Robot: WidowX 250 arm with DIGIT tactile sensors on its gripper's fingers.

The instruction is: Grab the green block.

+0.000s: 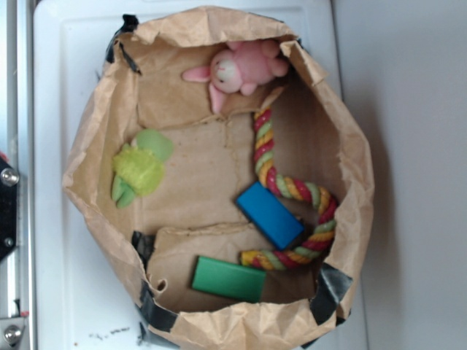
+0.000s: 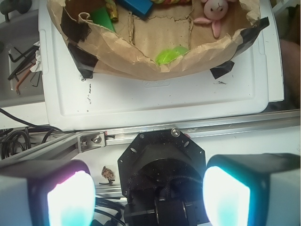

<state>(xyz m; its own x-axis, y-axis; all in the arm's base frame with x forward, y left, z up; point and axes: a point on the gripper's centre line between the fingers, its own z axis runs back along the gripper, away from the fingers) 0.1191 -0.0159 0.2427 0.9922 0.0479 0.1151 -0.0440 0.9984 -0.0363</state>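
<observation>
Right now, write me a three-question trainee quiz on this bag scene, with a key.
1. True or false: the green block lies outside the paper bag.
2. Which thing touches the blue block? A) pink bunny B) rope toy C) lime plush
3. Fill in: in the wrist view the claw is ____, holding nothing.

Key: 1 false, the green block lies inside the bag near its taped rim. 2 B, the rope curls around the blue block's end. 3 open, with its pads set wide apart and short of the bag.
</observation>
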